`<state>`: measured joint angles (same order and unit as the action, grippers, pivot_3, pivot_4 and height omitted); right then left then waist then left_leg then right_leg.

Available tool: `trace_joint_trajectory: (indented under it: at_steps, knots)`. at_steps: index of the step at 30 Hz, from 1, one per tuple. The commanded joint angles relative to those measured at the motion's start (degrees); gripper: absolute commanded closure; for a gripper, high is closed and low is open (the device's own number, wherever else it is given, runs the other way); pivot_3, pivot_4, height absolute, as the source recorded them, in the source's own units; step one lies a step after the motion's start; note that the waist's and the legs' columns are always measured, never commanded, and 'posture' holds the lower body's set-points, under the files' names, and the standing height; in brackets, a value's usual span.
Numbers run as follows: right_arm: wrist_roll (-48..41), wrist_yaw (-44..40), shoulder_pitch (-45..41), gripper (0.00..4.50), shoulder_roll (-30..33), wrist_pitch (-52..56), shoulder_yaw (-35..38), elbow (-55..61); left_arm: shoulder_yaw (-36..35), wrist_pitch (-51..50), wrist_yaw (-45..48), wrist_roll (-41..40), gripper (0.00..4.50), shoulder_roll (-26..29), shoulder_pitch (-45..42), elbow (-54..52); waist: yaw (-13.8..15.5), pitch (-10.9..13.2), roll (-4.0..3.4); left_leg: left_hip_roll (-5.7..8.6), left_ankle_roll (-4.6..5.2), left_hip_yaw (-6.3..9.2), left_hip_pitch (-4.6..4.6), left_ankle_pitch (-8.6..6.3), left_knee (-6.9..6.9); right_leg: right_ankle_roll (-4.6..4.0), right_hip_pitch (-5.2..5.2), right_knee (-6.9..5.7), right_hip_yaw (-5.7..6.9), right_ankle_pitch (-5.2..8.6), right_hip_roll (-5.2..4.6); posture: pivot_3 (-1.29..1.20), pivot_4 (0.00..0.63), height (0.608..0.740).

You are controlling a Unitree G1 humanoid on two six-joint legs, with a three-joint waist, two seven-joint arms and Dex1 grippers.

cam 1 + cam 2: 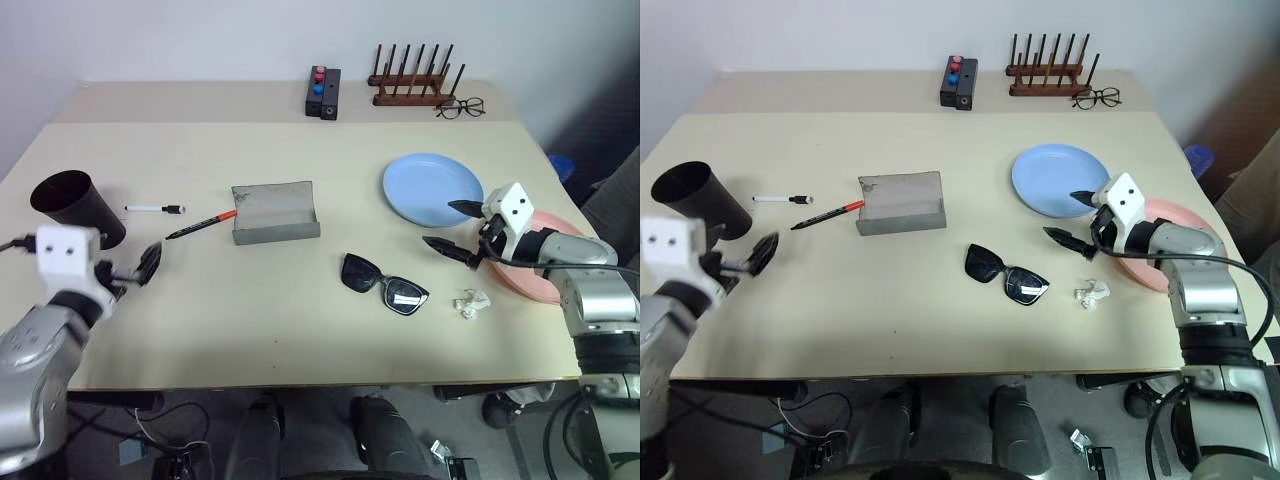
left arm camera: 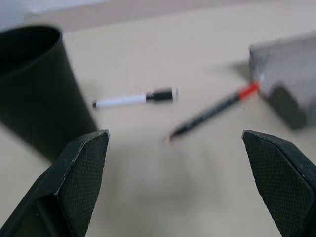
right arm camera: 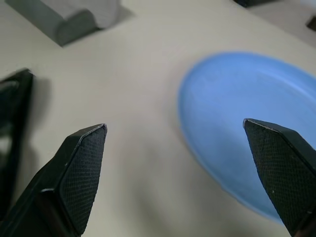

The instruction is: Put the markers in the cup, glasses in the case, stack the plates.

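No part of the task was complete. The 2 thin markers (image 1: 180,219) lay on the beige table (image 1: 300,330) beside the dark tapered plastic cup (image 1: 75,208). The black-framed sunglasses (image 1: 384,284) lay near the open grey felt case (image 1: 275,212). The light blue plate (image 1: 432,188) and salmon pink plate (image 1: 540,268) sat unstacked. The left gripper (image 2: 180,163) and right gripper (image 1: 455,226) stood wide apart, empty. The head views included wire-rimmed spectacles (image 1: 460,107); the wrist views did not.
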<state>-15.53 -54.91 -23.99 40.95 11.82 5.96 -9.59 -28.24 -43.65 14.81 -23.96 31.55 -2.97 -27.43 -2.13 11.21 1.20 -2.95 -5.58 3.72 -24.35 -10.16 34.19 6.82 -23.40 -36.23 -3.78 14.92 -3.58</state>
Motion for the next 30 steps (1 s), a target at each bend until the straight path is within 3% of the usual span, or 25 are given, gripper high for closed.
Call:
trace_joint_trajectory:
  at_steps: [1,7,12,19,30]
  knots:
    - [-1.8,2.4,2.4,0.00,-1.0,1.8,1.4,6.5,5.6,-3.3,-4.4,3.6,0.05,0.4,-7.5,3.3,0.0,0.0,0.01,0.00,0.00,0.00,0.00,0.00,0.00,0.01,0.00,0.00,0.00,0.00,0.00,0.00,0.150,0.738]
    - [-2.1,4.7,3.0,0.00,-4.5,4.2,-0.9,10.7,11.4,-9.8,-4.2,4.8,0.05,1.9,-20.0,14.7,-0.5,0.0,0.00,0.00,0.00,0.02,0.03,0.01,0.02,0.27,0.02,-0.01,-0.02,-0.14,0.02,0.00,0.150,0.738]
    - [-2.7,6.4,2.2,0.00,-6.5,6.4,-1.9,14.2,17.4,-11.1,5.2,4.9,0.05,7.3,-26.0,25.0,-0.4,0.0,0.00,0.00,0.00,0.04,0.02,0.01,-0.02,0.31,-0.03,-0.07,-0.01,-0.12,0.04,0.00,0.150,0.738]
    - [-11.3,0.3,4.2,0.00,-1.0,16.5,-2.1,28.6,26.4,-8.3,17.2,8.2,0.05,14.2,-32.9,38.9,-0.2,0.0,0.00,0.00,0.00,0.04,-0.02,0.01,-0.03,0.31,-0.06,-0.07,-0.01,-0.10,0.03,0.00,0.150,0.738]
    - [-13.4,0.8,9.1,0.00,-1.9,18.0,-6.0,36.0,33.7,-1.1,28.8,12.9,0.05,13.8,-38.6,51.0,-0.2,0.0,0.03,0.00,0.00,0.04,-0.02,0.01,-0.02,0.16,-0.05,-0.07,-0.01,-0.02,0.03,0.00,0.150,0.738]
